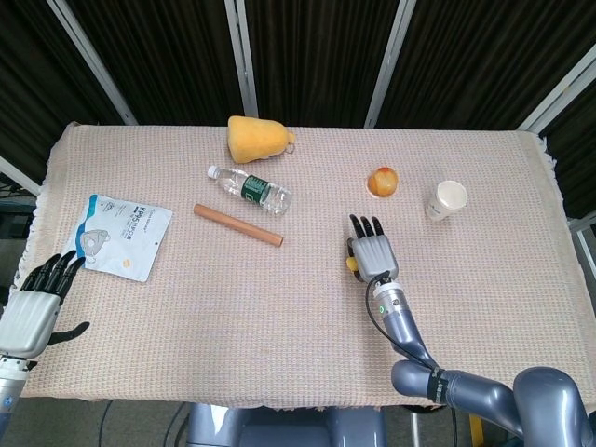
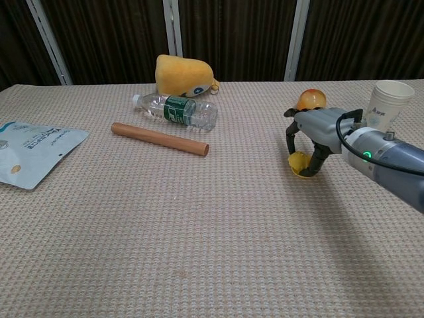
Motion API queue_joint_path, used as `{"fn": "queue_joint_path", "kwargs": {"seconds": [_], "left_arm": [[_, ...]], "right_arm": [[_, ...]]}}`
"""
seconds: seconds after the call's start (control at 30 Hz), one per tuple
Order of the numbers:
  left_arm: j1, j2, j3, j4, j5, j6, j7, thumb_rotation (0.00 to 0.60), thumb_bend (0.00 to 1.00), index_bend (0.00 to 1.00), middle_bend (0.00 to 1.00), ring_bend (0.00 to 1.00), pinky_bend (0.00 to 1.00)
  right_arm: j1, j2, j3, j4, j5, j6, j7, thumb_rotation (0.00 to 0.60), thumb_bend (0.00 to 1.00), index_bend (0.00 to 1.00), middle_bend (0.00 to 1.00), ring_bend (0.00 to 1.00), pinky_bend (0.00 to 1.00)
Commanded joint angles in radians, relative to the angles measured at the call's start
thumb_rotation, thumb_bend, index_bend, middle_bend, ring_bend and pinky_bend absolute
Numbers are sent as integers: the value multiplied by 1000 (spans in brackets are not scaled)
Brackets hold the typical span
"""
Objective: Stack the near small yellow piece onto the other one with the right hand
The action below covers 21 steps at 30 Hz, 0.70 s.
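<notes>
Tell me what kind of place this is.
Probably a robot test or data-collection station, not a home: a cloth-covered table ringed by dark curtains on metal poles, with unrelated props scattered about, such as a plush toy, wooden rod and paper cup.

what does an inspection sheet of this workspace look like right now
surface: table under a beige woven cloth, flat.
job's things: small yellow piece under the right hand's fingers; a second piece cannot be told apart.
clutter: yellow plush toy, water bottle lying down, wooden rod, white packet, orange-yellow ball, paper cup upright.
hands: right hand arched over the yellow piece, fingers curled around it; left hand at the near left table edge, fingers apart, holding nothing.
cables: black cable looped on the right wrist.
surroundings: dark curtains with metal poles behind.
</notes>
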Motion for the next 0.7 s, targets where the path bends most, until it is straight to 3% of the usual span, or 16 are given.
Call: {"fn": "queue_joint_path", "kwargs": {"seconds": [0.03,0.7], "left_arm": [[0,0,0,1,1,1,1,600,0,0,0,0,150],[0,-3,-1,3,0,5,2,600,0,0,0,0,151]], "right_arm": [[2,3,0,0,3,-2,-1,600,183,514,0,0,0],[12,45,-4,-24,37,-17,-10,600,182,475,0,0,0]]}}
